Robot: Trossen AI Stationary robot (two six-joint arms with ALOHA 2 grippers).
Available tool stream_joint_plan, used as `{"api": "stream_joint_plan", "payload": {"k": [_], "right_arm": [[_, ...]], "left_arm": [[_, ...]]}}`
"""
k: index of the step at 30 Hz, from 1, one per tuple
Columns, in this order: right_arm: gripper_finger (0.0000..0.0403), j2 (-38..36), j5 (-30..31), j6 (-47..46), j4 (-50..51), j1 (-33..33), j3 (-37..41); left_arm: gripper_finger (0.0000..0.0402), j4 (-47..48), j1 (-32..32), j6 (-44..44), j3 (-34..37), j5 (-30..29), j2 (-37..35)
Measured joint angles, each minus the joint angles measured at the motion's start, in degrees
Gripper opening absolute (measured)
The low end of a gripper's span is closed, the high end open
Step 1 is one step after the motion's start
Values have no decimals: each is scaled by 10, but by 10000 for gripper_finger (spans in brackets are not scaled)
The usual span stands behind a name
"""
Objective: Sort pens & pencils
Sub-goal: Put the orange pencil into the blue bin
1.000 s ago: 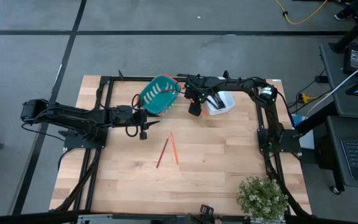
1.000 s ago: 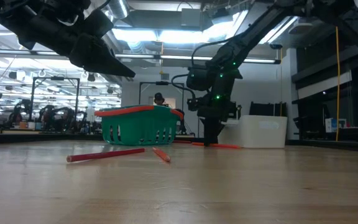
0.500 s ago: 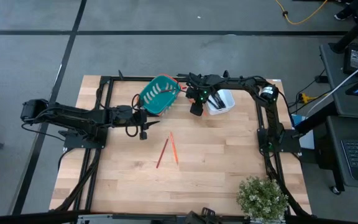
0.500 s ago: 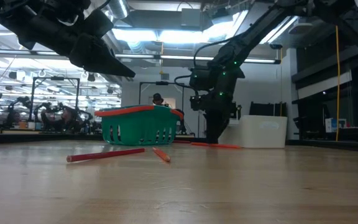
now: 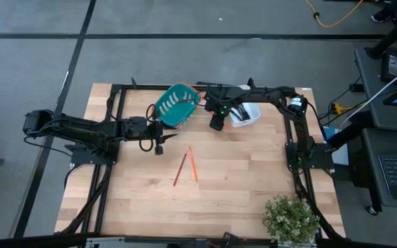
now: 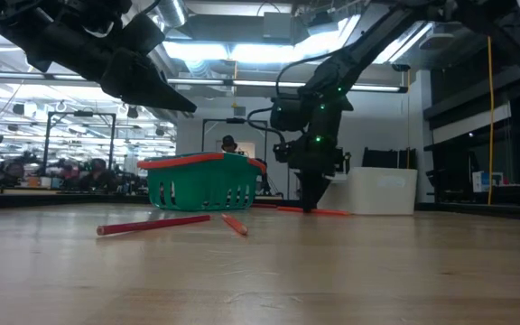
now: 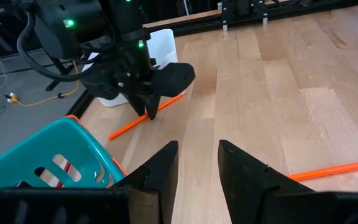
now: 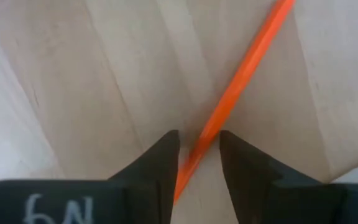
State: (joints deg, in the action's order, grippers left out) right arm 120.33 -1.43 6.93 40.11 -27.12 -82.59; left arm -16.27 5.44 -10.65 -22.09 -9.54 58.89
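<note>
- Pencils are what we sort now: one orange pencil (image 8: 241,81) lies on the table (image 5: 253,179) just beside the white bin (image 5: 248,116), and the right gripper (image 5: 216,122) straddles it, fingers narrowed around it, perhaps not yet clamped.
- We should close squarely mid-shaft, then lift clear before swinging.
- Near it, the teal basket (image 5: 176,105) could snag our swing.
- Our left gripper (image 7: 194,163) hovers open, holding nothing.
- Two more pencils (image 5: 187,165) wait mid-table.
</note>
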Motion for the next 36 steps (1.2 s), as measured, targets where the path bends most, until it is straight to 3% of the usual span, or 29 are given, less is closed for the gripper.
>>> {"api": "stream_joint_plan", "payload": {"k": [7,17,26,32,36], "right_arm": [[108,0,-1,-6,-2,8,0],[13,25,-28,-7,3,11,-3],[12,26,-59,-9,0,16,-3],[10,32,-150,-7,-32,27,-2],[8,33,-175,-7,-44,36,-1]], "left_arm": [[108,0,0,1,0,0,0],[107,0,0,1,0,0,0],[106,0,0,0,0,0,0],[108,-8,0,0,0,0,0],[105,-10,0,0,0,0,0]]}}
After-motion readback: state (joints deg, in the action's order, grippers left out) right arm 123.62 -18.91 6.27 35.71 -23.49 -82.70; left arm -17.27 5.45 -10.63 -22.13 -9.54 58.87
